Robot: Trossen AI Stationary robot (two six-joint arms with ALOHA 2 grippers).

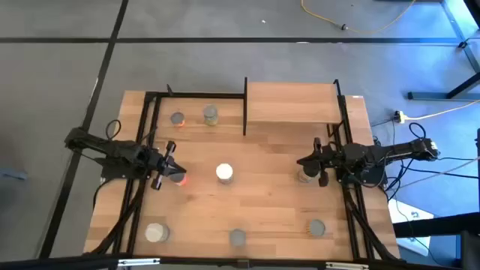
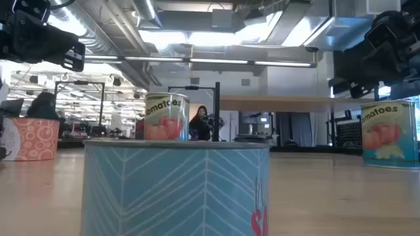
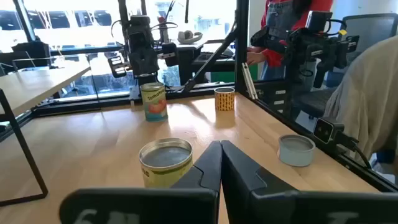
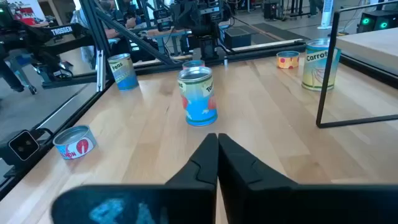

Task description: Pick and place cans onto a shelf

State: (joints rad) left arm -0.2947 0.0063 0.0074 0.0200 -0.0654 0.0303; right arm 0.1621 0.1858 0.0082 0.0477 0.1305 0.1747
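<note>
Several cans stand upright on their bases on the wooden table. A bright-topped can (image 1: 224, 172) (image 3: 166, 160) is at the centre. An orange-red can (image 1: 178, 178) is just below my left gripper (image 1: 169, 159), which is shut and holds nothing. A tomato can (image 1: 305, 175) (image 3: 153, 101) stands beside my right gripper (image 1: 303, 160), shut and holding nothing, its fingers (image 4: 214, 155) pointing at the centre can (image 4: 198, 94). The shelf (image 1: 292, 101), a light board on black posts, stands at the far right with nothing on its top board.
Two cans (image 1: 177, 118) (image 1: 211, 114) stand at the far left, beside the shelf's post (image 1: 245, 105). Three more (image 1: 155, 232) (image 1: 237, 238) (image 1: 316, 228) line the near edge. Black frame rails (image 1: 142, 135) run along both table sides. Bare wood lies between the centre can and the shelf.
</note>
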